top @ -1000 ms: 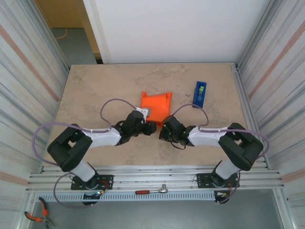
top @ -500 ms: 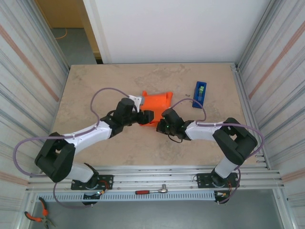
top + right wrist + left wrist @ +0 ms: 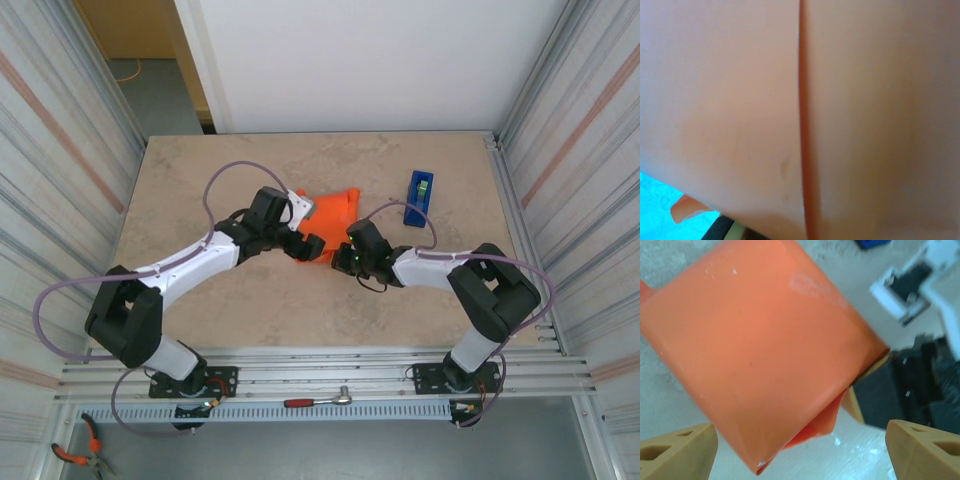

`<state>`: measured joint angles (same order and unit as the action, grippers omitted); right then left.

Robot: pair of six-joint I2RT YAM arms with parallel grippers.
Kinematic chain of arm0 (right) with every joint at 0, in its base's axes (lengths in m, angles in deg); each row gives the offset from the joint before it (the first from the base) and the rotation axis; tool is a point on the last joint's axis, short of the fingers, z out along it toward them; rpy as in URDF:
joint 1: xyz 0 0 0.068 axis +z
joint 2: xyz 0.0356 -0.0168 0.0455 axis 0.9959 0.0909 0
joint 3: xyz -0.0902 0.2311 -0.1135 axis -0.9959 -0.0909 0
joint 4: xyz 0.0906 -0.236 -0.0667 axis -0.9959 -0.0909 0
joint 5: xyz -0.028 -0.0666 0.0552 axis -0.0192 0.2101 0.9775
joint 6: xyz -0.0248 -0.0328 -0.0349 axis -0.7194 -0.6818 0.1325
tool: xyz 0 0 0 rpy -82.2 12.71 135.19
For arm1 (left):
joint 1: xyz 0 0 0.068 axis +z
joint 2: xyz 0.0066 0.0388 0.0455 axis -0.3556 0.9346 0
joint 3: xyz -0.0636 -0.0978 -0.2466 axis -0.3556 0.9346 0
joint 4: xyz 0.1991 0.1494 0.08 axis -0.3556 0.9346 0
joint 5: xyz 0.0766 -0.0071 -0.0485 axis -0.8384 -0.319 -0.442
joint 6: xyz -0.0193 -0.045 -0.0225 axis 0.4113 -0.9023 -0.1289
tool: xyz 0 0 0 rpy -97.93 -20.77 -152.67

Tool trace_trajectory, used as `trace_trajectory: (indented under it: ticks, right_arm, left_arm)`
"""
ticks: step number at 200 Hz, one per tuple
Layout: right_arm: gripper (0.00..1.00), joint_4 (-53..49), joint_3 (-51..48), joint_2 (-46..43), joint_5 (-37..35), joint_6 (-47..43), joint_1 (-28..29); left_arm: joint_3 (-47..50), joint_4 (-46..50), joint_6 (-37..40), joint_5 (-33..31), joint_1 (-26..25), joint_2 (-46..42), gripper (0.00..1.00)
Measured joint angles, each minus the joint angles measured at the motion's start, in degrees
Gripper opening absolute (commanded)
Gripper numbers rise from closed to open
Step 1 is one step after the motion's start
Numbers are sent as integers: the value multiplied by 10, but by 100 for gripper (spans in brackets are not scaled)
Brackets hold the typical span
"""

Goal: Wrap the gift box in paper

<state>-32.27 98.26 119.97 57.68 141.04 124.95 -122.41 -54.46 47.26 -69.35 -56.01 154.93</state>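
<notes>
Gaping left jaws over paper (image 3: pixel 765 350)

1. Top view, centre frame: the left gripper (image 3: pixel 305 243) sits over the near-left part of the paper (image 3: pixel 337 212), so that corner is covered from me.
2. Same view: the right gripper (image 3: pixel 352 258) is right up against the paper's near edge. Its tips are too small to make out, so I can't tell if they pinch the sheet or just touch it.
3. Left wrist: my fingers (image 3: pixel 677 452) are chopped off by the bottom edge, one in each bottom corner.
4. Also there, the tape dispenser (image 3: pixel 872 243) is just a blue sliver cut by the top edge.
5. Right wrist: the paper is so close it's a soft blur running off the top and both sides. There's a dark bit at the bottom edge I can't identify.
</notes>
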Motion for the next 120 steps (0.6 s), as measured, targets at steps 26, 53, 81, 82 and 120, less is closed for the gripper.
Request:
trace_trajectory:
  ticks: [26, 53, 81, 82, 120]
  right_arm:
    - [0, 0, 2, 0, 9, -6, -8]
    - [0, 0, 4, 0, 12, -10, -14]
    - [0, -4, 7, 0, 19, -13, -20]
    - [0, -4, 7, 0, 19, -13, -20]
    - [0, -14, 19, 0, 26, -23, -31]
  left_arm:
    - [0, 22, 67, -16, -2, 1, 89]
    - [1, 21, 116, -50, -15, 1, 89]
    - [13, 2, 163, -99, -48, 2, 91]
    - [13, 2, 164, -101, -49, 2, 91]
    - [13, -21, 213, -151, -85, 30, 92]
